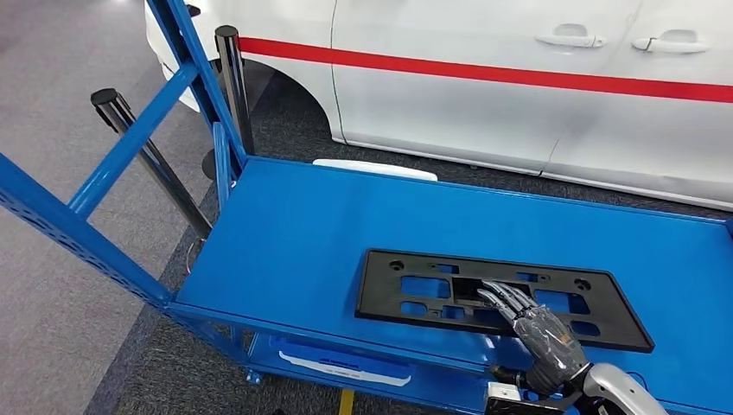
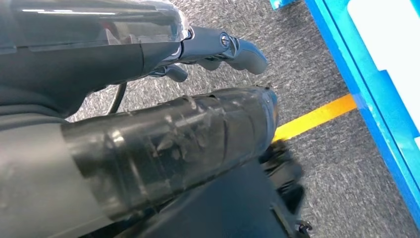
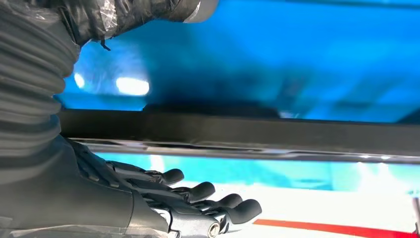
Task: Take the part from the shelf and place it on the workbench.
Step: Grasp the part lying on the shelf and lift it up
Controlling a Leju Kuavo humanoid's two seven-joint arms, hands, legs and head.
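Left hand point(image 2: 218, 52) hangs over grey carpet, fingers extended, holding nothing | black part point(image 1: 497, 296) lies flat on blue shelf point(image 1: 294, 233), near edge, right of centre | right hand point(image 1: 536, 327) holds outstretched fingers over part, gripping nothing | white car point(image 1: 519, 86) beyond

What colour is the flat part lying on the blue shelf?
Black, clearest in the head view: the part lies on the shelf.

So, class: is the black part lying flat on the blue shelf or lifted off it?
Flat. In the head view the black part lies flat on the blue shelf, with the right hand over its near edge.
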